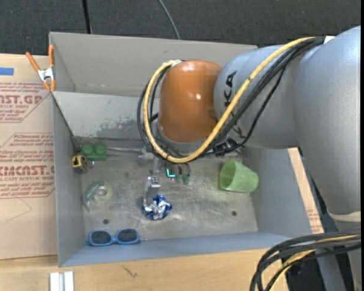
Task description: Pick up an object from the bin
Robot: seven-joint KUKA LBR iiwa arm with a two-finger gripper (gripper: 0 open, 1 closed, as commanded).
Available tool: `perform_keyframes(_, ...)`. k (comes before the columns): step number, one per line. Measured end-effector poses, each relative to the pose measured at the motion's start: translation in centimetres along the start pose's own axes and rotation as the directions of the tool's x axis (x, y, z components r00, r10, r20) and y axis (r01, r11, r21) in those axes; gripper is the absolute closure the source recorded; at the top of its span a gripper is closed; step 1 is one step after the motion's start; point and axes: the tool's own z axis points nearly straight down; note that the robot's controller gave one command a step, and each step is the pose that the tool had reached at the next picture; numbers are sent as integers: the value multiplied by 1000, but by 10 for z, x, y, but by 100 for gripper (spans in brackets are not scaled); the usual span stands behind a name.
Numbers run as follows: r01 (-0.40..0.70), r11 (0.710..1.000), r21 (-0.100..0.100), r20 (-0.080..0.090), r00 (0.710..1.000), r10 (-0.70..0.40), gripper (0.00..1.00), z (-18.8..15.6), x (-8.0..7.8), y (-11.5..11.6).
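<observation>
Low in the middle of the frame, the end effector (152, 188), spread or pressed together I cannot tell, hangs just above a crumpled blue-and-white wrapper (157, 208) on the bin (66, 193) floor, seemingly mid-approach, so it next needs lowering and closing.

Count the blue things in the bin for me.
2: blue sunglasses in the bin's near-left corner; a crumpled blue-and-white thing mid-floor, right by the end effector. The arm may hide others.
</observation>
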Motion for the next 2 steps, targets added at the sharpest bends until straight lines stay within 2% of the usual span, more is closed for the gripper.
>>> perform_keyframes(1,197,980,2,2,980,-197,0,53,58,-57)
perform_keyframes(2,528,849,10,19,849,-528,0,78,52,-35)
